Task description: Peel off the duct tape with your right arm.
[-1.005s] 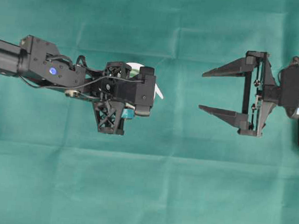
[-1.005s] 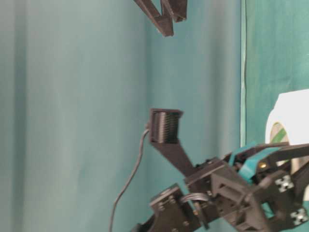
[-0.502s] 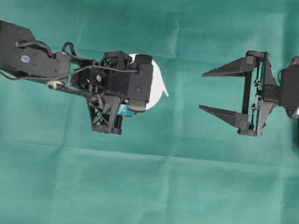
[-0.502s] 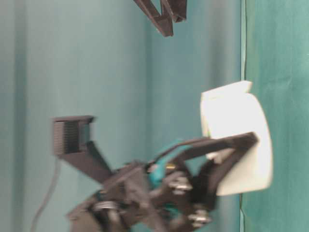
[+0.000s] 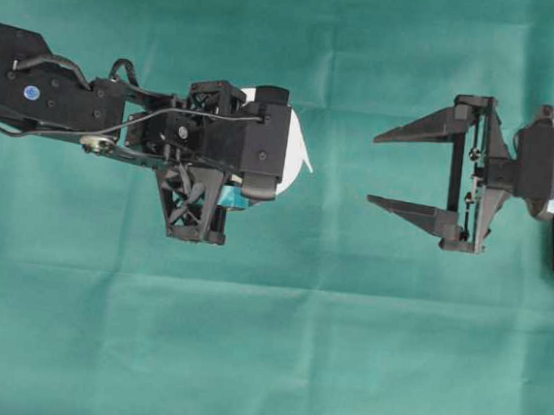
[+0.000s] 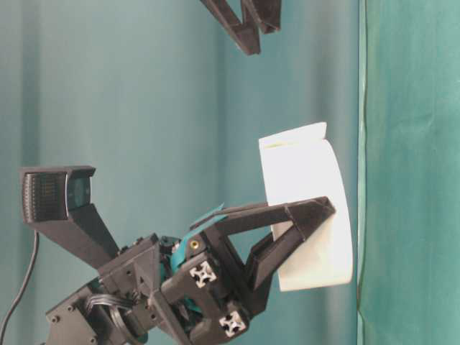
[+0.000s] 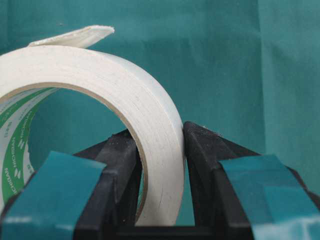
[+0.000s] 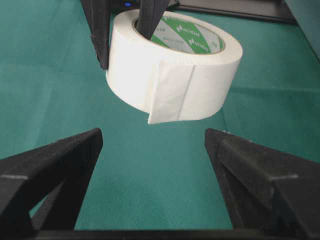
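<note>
Tape fills the closest view we have: the duct tape sits right in front of the left wrist camera, and we see the left gripper pinching its white wall, one finger inside the ring and one outside. The fingers have teal strips on them. Inside the ring we see green and white stripes.

From the right wrist camera, we see the roll a bit farther off, held up above the green cloth and not touching it. A loose white strip end hangs on the side facing us. The right gripper is spread wide, with its two black fingers low in the picture and well apart from the tape.

From above, we see the left gripper covering most of the roll, and the right gripper pointing at it across a gap of bare cloth.
</note>
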